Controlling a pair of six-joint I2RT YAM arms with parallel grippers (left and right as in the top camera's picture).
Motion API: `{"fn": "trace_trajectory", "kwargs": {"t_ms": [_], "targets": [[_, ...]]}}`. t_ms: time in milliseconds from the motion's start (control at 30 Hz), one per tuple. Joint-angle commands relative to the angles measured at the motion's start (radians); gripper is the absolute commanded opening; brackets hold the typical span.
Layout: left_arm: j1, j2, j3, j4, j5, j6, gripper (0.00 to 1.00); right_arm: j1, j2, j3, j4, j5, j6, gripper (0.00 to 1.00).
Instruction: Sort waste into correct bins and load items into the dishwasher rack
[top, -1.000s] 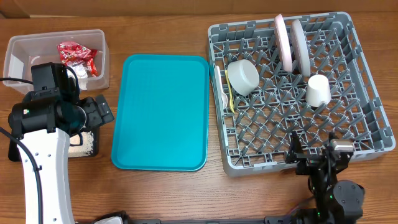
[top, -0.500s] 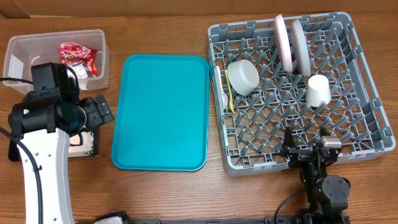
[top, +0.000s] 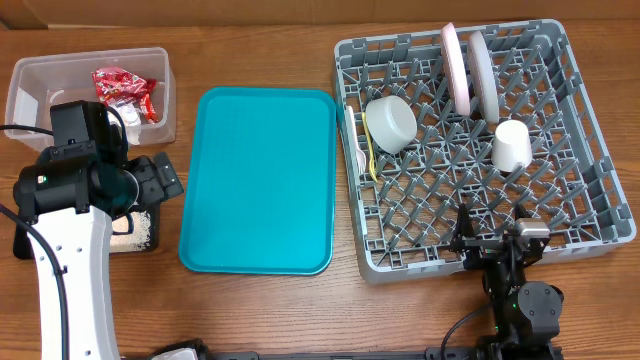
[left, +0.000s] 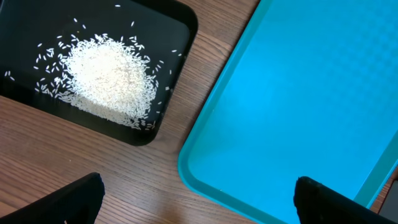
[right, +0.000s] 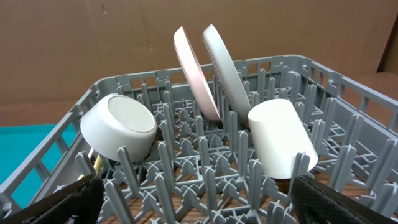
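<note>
Wood-grain table (top: 300, 40); plain brown board behind it in the right wrist view.

At 3 o'clock you had the dishwasher rack (top: 400, 262) loaded. The white-pink plate (top: 458, 68) and grey plate (top: 482, 62) stood on edge at its far side, the bowl (top: 392, 123) and cup (top: 511, 146) lay tipped among the pegs, and the fork (top: 358, 155) and yellow spoon (top: 372, 160) sat by its 9 o'clock wall.

At 10 o'clock the clear tub (top: 60, 62) held the red wrapper (top: 122, 88) and a white scrap, likely the napkin (top: 143, 112). At 8 o'clock the black tray (left: 168, 25) held the rice (left: 106, 78) in a heap. The foil ball was not visible anywhere. The teal tray (top: 258, 180) at centre was bare.

The left pincer (left: 198, 186) was fully spread and held nothing, above the table between the black and teal trays. The right pincer (right: 196, 183) was likewise wide and empty at the rack's 6 o'clock edge.

Judgement: sorting and loading looked essentially finished, with only the foil unconfirmed.
</note>
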Motion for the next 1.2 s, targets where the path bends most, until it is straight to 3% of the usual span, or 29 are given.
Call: {"fn": "trace_trajectory", "kwargs": {"t_ms": [0,300,533,700,933,1167], "targets": [[-0.002,-0.012,0.012,0.000,0.009,0.015,1.00,-0.008,-0.010,-0.003,0.005,-0.006,0.000,1.00],[-0.043,-0.130,0.008,0.003,-0.032,0.017,1.00,-0.008,-0.010,-0.003,0.005,-0.006,0.000,1.00],[-0.180,-0.395,-0.053,0.270,0.008,0.202,1.00,-0.008,-0.010,-0.003,0.005,-0.006,0.000,1.00],[-0.209,-0.696,-0.250,0.443,0.076,0.352,1.00,-0.008,-0.010,-0.003,0.005,-0.006,0.000,1.00],[-0.232,-1.121,-0.593,0.591,0.084,0.355,1.00,-0.008,-0.010,-0.002,0.005,-0.006,0.000,1.00],[-0.246,-1.316,-0.878,0.750,0.142,0.320,1.00,-0.008,-0.010,-0.003,0.005,-0.006,0.000,1.00]]}}
